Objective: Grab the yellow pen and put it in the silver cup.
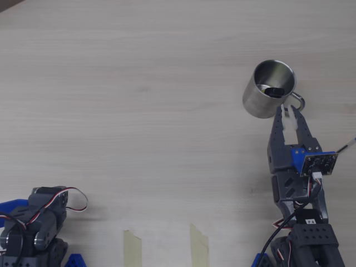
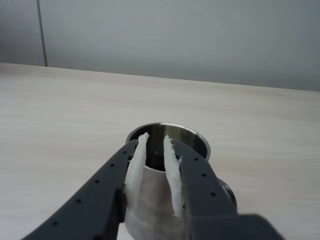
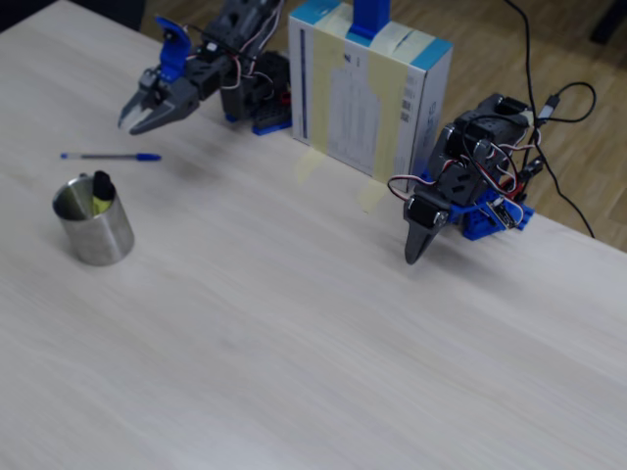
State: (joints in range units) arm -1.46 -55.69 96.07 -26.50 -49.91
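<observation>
While we look from overhead, we see the silver cup (image 1: pixel 268 89) on the table (image 1: pixel 139 111), with the yellow pen (image 1: pixel 274 91) inside it; our gripper (image 1: pixel 290 113) is just beside the cup handle, fingers slightly apart and empty. From the wrist, the gripper (image 2: pixel 155 142) hangs in front of the cup (image 2: pixel 170 137). From the fixed camera, the pen (image 3: pixel 101 190) stands in the cup (image 3: pixel 95 231), and a thin blue pen (image 3: pixel 110 156) lies near.

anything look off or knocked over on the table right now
Nothing stands out. The silver cup stands upright with the yellow pen inside it, black cap up, leaning on the wall. The gripper hangs beside the cup's handle, holding nothing. A thin blue pen lies loose on the table behind the cup in the fixed view, unspilled and undamaged.
</observation>
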